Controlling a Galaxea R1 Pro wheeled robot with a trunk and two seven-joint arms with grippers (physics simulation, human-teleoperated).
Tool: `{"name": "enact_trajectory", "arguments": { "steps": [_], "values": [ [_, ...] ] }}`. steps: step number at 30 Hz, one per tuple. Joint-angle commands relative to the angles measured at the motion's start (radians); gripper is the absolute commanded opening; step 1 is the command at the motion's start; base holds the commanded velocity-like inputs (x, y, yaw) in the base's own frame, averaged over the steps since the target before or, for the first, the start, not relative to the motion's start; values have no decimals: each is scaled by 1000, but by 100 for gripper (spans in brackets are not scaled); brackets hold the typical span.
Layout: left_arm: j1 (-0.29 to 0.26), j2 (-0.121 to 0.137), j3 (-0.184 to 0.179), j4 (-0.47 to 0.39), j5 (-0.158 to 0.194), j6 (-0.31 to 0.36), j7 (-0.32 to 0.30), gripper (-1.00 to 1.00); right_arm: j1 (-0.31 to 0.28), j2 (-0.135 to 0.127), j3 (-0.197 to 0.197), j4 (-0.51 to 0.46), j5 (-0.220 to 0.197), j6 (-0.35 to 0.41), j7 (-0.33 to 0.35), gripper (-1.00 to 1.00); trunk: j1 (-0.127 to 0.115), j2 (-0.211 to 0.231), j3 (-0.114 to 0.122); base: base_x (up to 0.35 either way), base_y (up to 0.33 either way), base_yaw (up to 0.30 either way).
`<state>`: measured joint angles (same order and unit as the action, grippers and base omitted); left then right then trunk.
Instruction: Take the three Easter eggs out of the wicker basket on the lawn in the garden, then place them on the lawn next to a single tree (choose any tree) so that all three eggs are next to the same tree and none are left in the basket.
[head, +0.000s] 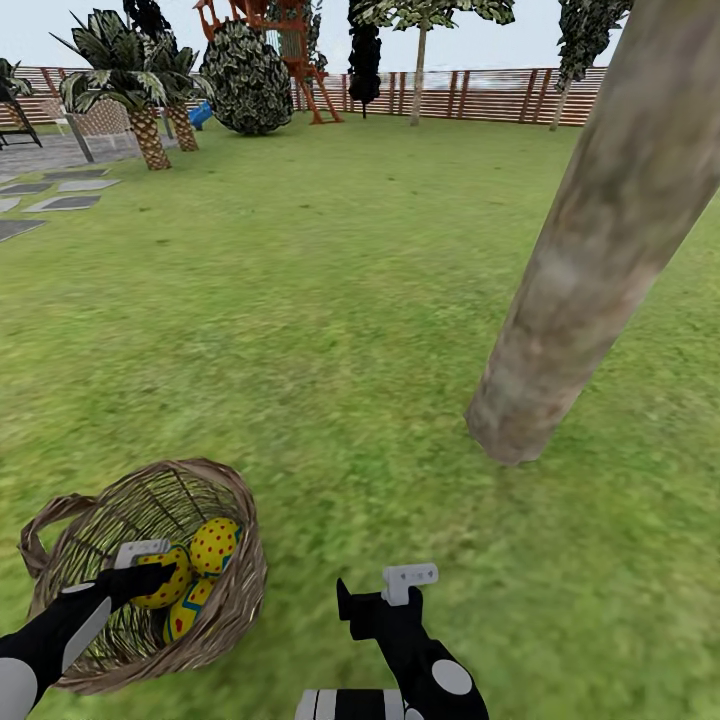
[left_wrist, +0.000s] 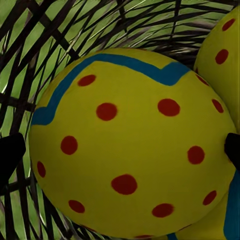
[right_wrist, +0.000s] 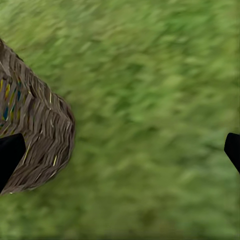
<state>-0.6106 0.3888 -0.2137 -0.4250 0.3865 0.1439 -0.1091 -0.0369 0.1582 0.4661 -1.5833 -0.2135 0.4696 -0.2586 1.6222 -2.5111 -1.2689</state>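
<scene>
The wicker basket lies tipped on the lawn at the lower left, with three yellow Easter eggs in it: one, one and one. My left gripper reaches into the basket. In the left wrist view the gripper is open, its fingertips straddling a red-dotted egg without visibly pressing it. Over bare grass to the right of the basket, my right gripper stands open and holds nothing. The tree rises close by at the right.
Grass stretches between the basket and the trunk base. Far back stand palms, a round bush, a play frame and the slat fence. Grey paving slabs lie at the far left.
</scene>
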Motion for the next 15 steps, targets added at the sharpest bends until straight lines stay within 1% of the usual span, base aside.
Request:
{"name": "enact_trajectory", "arguments": {
  "steps": [1,7,15],
  "values": [
    [-1,1,-4,-1,7,5,-7,100,-1,0,1,-1,-10,3,-10,100,0,0,-1,0,0,0],
    [-1,2,-4,0,9,9,-71,100,-1,0,1,-1,-10,2,-10,100,0,0,-1,0,0,0],
    [-1,2,-4,0,9,18,-73,100,-1,0,2,-1,-10,3,-10,100,0,0,-1,0,0,0]
  ]
}}
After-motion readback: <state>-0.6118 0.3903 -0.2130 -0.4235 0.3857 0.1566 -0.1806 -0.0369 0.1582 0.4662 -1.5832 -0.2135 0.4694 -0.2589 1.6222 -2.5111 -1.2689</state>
